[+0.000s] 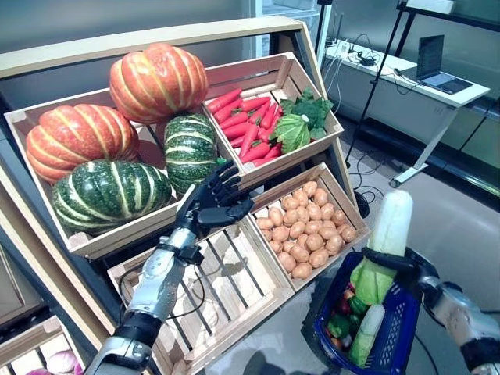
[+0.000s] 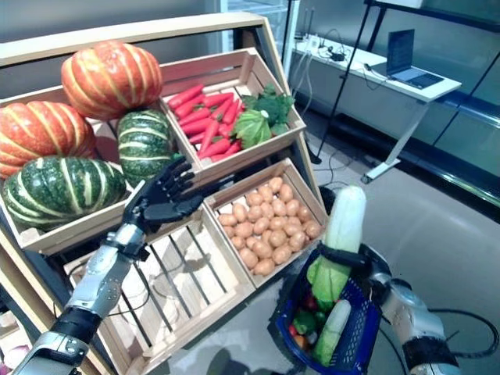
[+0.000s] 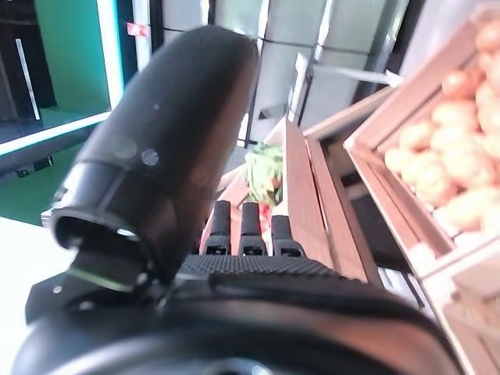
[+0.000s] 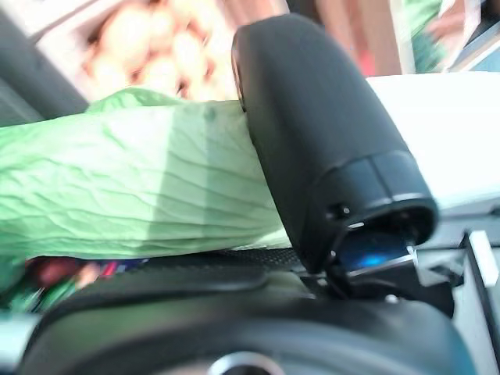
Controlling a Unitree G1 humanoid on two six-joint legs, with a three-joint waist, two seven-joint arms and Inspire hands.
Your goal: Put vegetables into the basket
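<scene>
My right hand [image 1: 412, 267] is shut on a long white vegetable with green leaves [image 1: 387, 234] and holds it upright over the blue basket [image 1: 398, 337] on the floor at the lower right. In the right wrist view the thumb [image 4: 320, 148] presses on the green leaves [image 4: 125, 187]. The basket holds another white and green vegetable [image 1: 367, 334] and small red and green ones. My left hand [image 1: 212, 200] is open with its fingers straight, in front of the wooden stand [image 1: 258, 258], just below a striped green squash [image 1: 189, 148]. It also shows in the left wrist view [image 3: 172, 148].
The wooden stand holds crates on slanted shelves; an open slatted crate [image 1: 211, 297] lies under my left arm. A white desk [image 1: 406, 70] with a laptop stands at the back right, with cables on the floor beside it.
</scene>
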